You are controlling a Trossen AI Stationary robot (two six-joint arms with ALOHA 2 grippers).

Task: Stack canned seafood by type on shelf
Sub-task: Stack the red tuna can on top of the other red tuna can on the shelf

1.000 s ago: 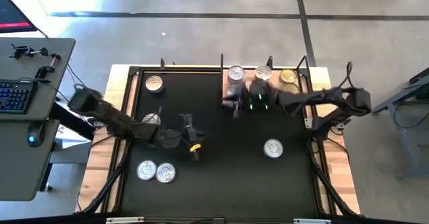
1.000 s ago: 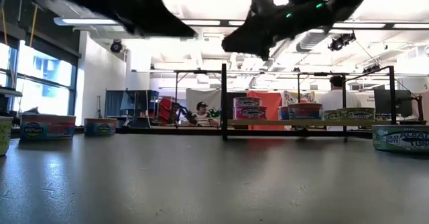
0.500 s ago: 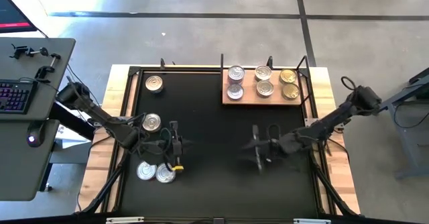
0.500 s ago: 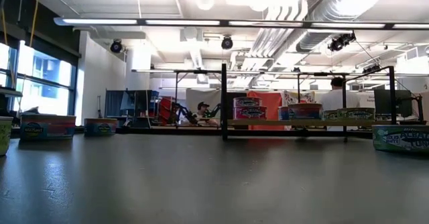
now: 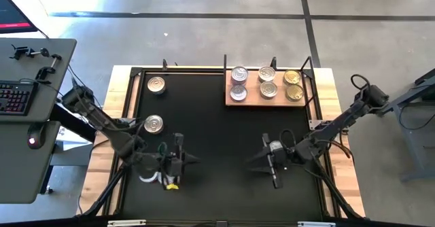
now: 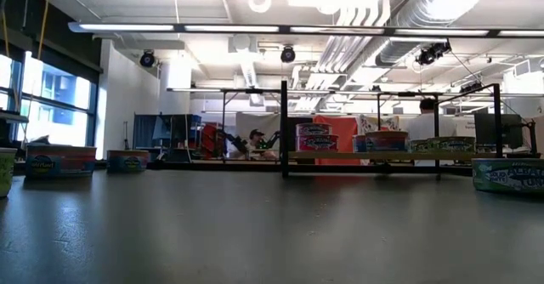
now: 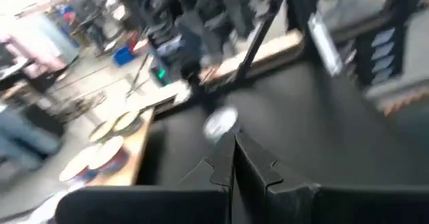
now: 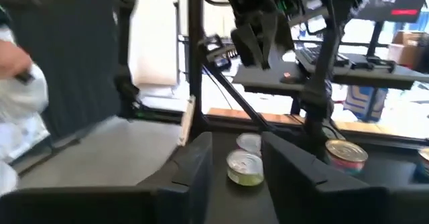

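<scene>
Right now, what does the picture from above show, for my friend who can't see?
Six cans sit on the wooden shelf at the black table's far edge. The left gripper and right gripper face each other near the front, and four loose cans lie at left.

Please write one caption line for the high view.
Six tins sit on the wooden shelf; both grippers, left and right, hover over the black table.

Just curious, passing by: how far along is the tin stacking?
Done: six tin tops show on the shelf, silver tins in two columns, gold tins in one. In hand: nothing; the left pincer is shut and empty, the right pincer open, both over the table. Left: at least the far loose tin and the nearer loose tin.
</scene>
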